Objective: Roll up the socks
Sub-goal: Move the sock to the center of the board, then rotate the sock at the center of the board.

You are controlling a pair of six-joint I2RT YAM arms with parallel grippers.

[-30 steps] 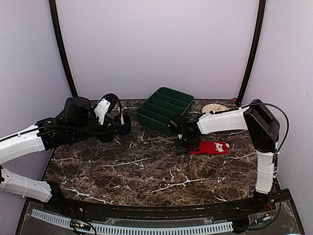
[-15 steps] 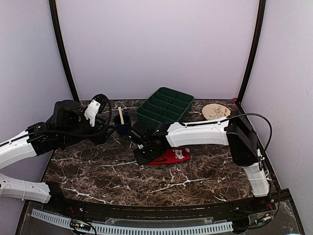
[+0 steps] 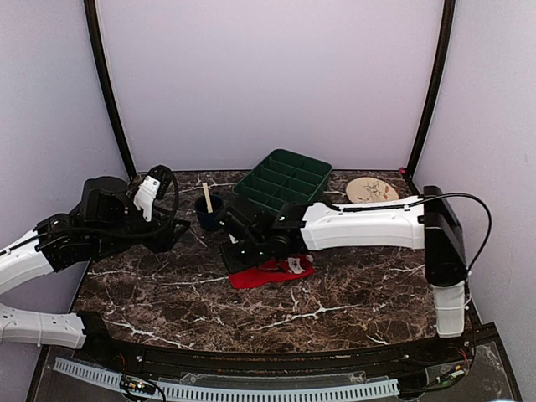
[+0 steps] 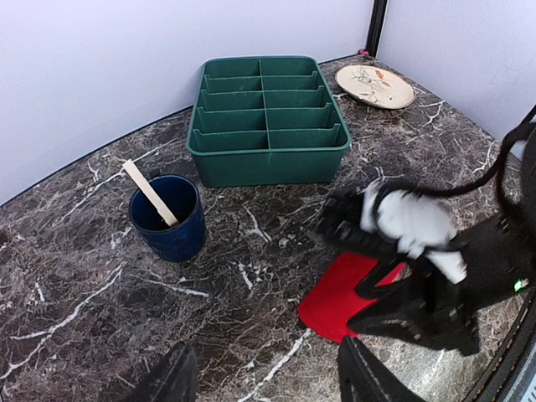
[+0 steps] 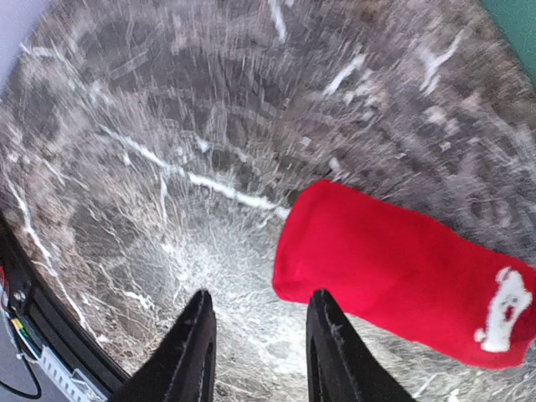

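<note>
Brown-black marble-patterned table (image 3: 335, 310), white-veined and smooth, carries every item noted.

Left gripper (image 4: 264, 352): at the left side, raised off the surface; its two dark fingers stand apart with bare table between them; nothing held.

Red sock (image 3: 270, 272): soft knit fabric, a flattened oblong with a rounded end; lying on the table near the middle, nearer than the tray; white patches at its right end; its upper edge slightly rumpled in the overhead view; the second sock cannot be made out in any view.

Right gripper (image 5: 260, 306): reaching across from the right and poised over the left end of the sock; jaws parted, only marble in the gap; the sock lies just beyond the fingertips, not clamped.

Dark blue cup (image 4: 172, 226): glossy and cylindrical, upright, left of the sock and well apart from it; a flat pale wooden stick (image 4: 149, 191) leans inside against its rim.

Green compartment tray (image 4: 268, 159): rigid plastic, rectangular, split by straight dividers into rows of cells; just right of the cup.

Round plate (image 3: 369, 189): pale, flat, faintly patterned; at the far right corner.
</note>
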